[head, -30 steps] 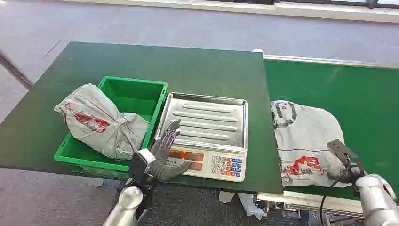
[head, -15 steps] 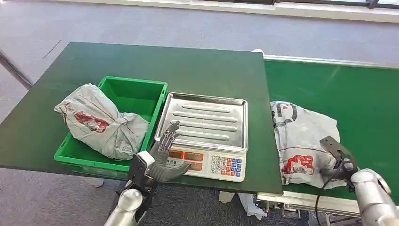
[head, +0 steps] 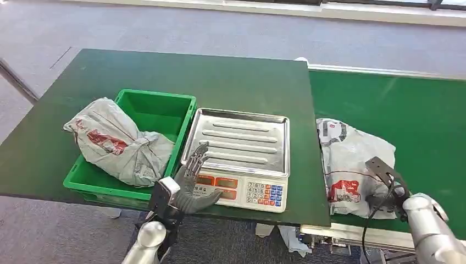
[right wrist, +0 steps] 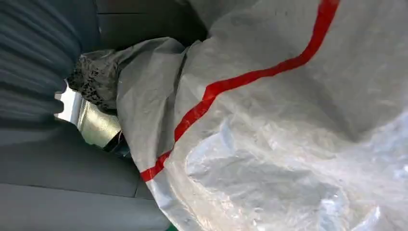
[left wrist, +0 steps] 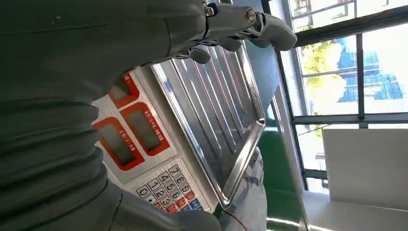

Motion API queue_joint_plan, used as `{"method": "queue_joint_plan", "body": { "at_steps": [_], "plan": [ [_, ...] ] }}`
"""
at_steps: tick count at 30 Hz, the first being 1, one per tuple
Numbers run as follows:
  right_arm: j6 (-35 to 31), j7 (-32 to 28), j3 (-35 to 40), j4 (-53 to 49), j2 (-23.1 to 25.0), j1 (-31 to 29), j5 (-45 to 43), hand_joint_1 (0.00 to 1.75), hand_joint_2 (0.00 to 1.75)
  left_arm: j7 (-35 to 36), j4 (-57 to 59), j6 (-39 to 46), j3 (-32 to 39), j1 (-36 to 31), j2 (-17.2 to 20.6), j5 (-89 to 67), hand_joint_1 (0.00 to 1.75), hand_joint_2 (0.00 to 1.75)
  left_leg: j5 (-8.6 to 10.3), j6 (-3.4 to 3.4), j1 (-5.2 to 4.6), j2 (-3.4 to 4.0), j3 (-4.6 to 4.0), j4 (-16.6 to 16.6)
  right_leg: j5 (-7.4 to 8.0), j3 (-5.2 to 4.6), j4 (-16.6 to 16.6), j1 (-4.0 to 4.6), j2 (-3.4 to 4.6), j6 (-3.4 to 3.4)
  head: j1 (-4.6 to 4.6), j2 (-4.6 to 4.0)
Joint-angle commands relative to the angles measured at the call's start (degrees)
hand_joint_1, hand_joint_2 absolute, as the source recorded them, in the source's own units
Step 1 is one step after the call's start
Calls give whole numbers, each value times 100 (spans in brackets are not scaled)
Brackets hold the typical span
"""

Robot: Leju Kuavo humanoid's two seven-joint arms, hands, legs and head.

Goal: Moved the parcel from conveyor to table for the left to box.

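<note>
A grey plastic parcel (head: 349,157) with red print lies crumpled on the green conveyor belt (head: 406,104), close to the table's edge. My right hand (head: 387,190) grips its near right side; the bunched film with a red stripe (right wrist: 269,125) presses close in the right wrist view. My left hand (head: 192,181) hovers open, fingers spread, over the front display of the scale (head: 242,190). In the left wrist view its fingers (left wrist: 240,19) reach above the scale's steel tray (left wrist: 216,110).
A green bin (head: 159,107) on the dark green table (head: 165,71) holds another grey parcel (head: 118,143) that hangs over its left wall. The scale's steel tray (head: 242,140) is bare. Grey floor lies beyond the table.
The parcel on the belt has been gathered and pulled left toward the table, going from flat to crumpled, as my right hand moved left with it. The left hand stayed put.
</note>
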Motion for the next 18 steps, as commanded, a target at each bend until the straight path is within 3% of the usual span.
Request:
{"method": "queue_joint_plan", "body": {
  "at_steps": [1,4,5,9,18],
  "plan": [
    [-920,-1749,-657,-89,447,-429,-1005,175,175,88,-246,157,233,185,156,52,0,175,-4,-7,0,26,12,-6,3,1,-2,0,30,-8,2,0],
    [-1018,-3327,-1194,-711,798,-441,-2072,175,175,87,-441,197,279,341,128,62,0,175,-5,-6,2,38,-1,-3,7,-9,1,1,41,-7,2,0],
    [-985,-3710,-1188,-1477,1055,-223,-2606,175,175,88,-426,216,277,328,102,51,0,175,-7,-10,1,53,9,-9,9,-5,-1,1,59,-11,2,0],
    [-804,-3418,-533,-4137,1645,831,-3917,175,175,64,-223,244,230,153,103,26,0,175,-1,-9,7,24,5,-9,5,-4,-3,6,27,-10,2,0],
    [-935,-3404,-301,-4039,1487,876,-4177,175,175,58,-221,259,240,155,100,25,0,175,-1,-8,10,10,13,-10,-2,8,-7,9,14,-15,2,0]
  ]
}}
